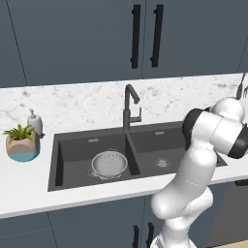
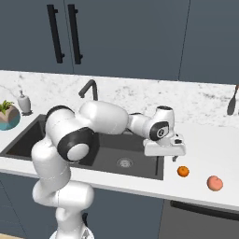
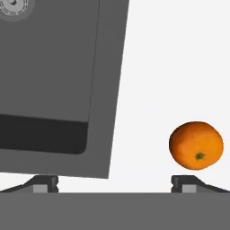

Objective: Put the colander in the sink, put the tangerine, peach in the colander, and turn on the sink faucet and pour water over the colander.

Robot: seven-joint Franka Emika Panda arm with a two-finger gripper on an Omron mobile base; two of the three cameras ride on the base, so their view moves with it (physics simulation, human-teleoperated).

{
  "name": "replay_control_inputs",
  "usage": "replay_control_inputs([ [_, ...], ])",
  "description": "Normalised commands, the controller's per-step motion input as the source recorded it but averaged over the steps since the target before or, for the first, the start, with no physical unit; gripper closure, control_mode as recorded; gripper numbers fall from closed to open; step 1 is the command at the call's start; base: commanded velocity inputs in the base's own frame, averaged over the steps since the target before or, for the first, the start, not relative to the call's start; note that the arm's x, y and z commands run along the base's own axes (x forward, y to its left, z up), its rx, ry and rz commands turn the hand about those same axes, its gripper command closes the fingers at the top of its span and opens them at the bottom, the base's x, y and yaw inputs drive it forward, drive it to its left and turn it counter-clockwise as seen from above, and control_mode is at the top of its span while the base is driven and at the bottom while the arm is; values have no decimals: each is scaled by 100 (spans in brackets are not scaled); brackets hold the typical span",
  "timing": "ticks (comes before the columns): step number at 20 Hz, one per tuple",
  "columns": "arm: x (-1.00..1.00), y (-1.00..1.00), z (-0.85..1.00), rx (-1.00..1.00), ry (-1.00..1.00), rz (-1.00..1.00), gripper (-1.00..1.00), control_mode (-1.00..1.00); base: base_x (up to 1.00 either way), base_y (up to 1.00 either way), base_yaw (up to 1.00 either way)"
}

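The silvery colander (image 1: pixel 109 164) sits in the left basin of the dark sink (image 1: pixel 77 145), with no fruit in it. On the white counter right of the sink lie the tangerine (image 2: pixel 183 171) and, further right, the peach (image 2: pixel 214 183). My gripper (image 2: pixel 175 158) hovers low over the counter at the sink's right rim, just left of and above the tangerine. In the hand view the gripper (image 3: pixel 115 184) is open and holds nothing; the tangerine (image 3: pixel 196 145) lies just beyond the right fingertip (image 3: pixel 185 183), off the centre line. The faucet (image 1: pixel 128 104) stands behind the divider.
A teal-and-tan plant pot (image 1: pixel 22 144) and a white soap dispenser (image 1: pixel 34 122) stand left of the sink. A dark utensil (image 2: pixel 232 103) leans at the far right by the wall. Dark cabinets hang above the marble backsplash. The right basin's drain (image 2: pixel 124 162) is bare.
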Motion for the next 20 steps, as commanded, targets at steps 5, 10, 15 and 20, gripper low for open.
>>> replay_control_inputs([
  [5, 0, -36, -20, 6, 3, 0, -100, -100, 0, 0, 0],
  [10, 0, -18, -22, 5, 0, 2, -100, -100, 0, 0, 0],
  [15, 0, -16, -28, 1, 0, 2, -100, -100, 0, 0, 0],
  [20, 0, -8, -28, 0, 0, 1, -100, -100, 0, 0, 0],
])
